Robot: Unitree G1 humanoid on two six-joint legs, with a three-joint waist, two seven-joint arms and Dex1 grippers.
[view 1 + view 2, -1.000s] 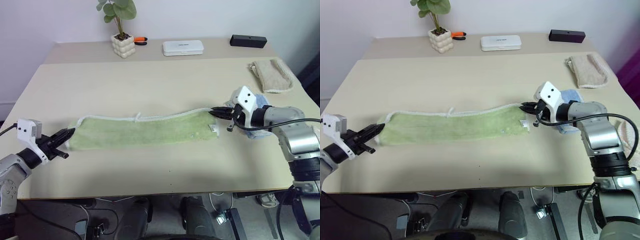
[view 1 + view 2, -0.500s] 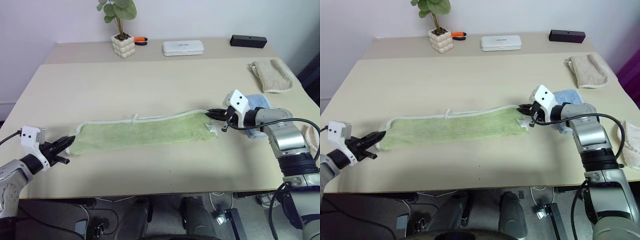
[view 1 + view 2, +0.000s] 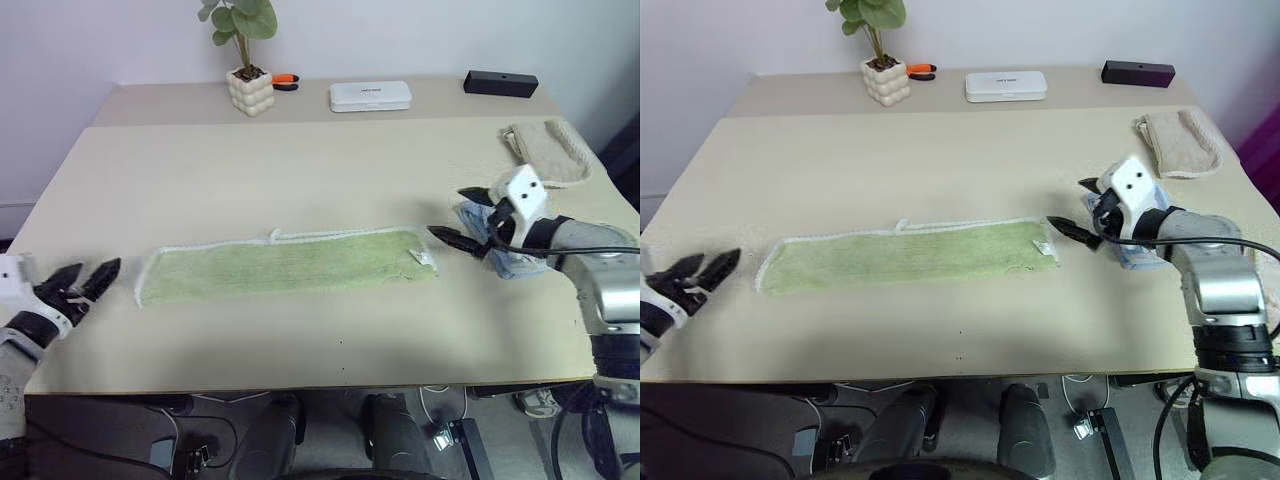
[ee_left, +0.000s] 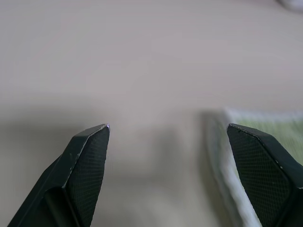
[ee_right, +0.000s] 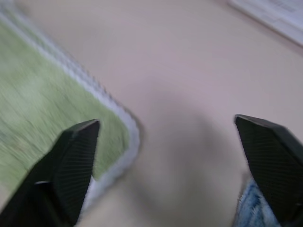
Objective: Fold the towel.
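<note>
Towel [image 3: 285, 263] lies flat on the table [image 3: 300, 170] as a long narrow green strip, running left to right across the near half, with a whitish stitched border and a small white tag at its right end. Nothing rests on it.

Blue cloth [image 3: 500, 240] sits bunched just past the towel's right end, under my right hand. Beige cloth [image 3: 545, 152] lies folded near the far right edge of the table.

Along the far edge: potted plant [image 3: 245, 60], white flat case [image 3: 370, 96], black bar-shaped object [image 3: 500, 83], small orange tool [image 3: 283, 80] beside the plant pot.

My right fingers [image 3: 466, 215] are spread wide and empty, close to the towel's right end but not touching it. My left fingers [image 3: 83, 277] are likewise spread and empty, just off the towel's left end, apart from it.
</note>
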